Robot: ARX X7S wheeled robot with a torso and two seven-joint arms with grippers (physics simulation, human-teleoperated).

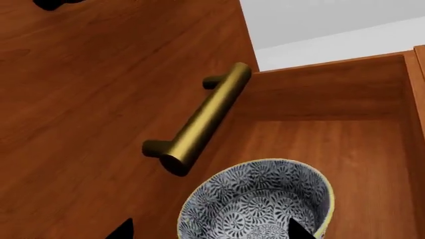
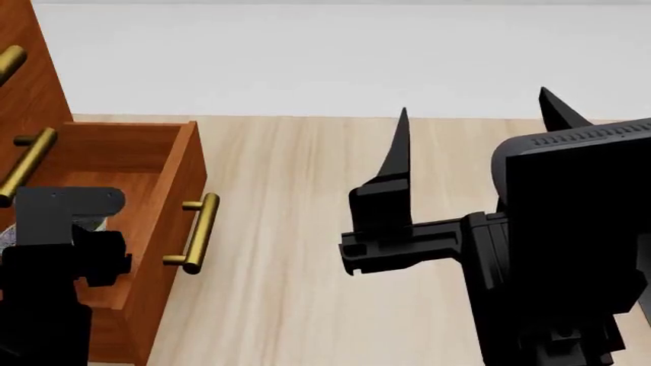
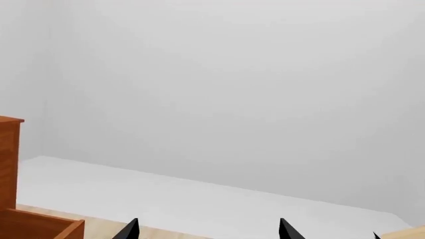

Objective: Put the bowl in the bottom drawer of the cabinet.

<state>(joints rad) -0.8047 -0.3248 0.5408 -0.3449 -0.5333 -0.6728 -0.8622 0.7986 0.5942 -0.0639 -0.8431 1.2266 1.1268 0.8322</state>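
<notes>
The blue-and-white floral bowl [image 1: 256,201] sits upright low inside the open bottom drawer [image 1: 325,149] of the reddish-brown cabinet [image 1: 86,99]. My left gripper [image 1: 211,230] hangs over it with its fingers spread wide: one tip lies outside the bowl's wall, the other over its inside, so it is open and not clamping the bowl. In the head view my left arm [image 2: 61,229] covers the drawer [image 2: 188,175] and only a sliver of the bowl [image 2: 94,223] shows. My right gripper [image 2: 473,114] is raised over the floor, open and empty.
A brass bar handle [image 1: 206,117] of the drawer front above juts out close beside the bowl. The bottom drawer's own brass handle [image 2: 198,232] faces the pale wood floor [image 2: 305,229]. More brass handles [image 2: 30,164] line the cabinet front. White wall lies behind.
</notes>
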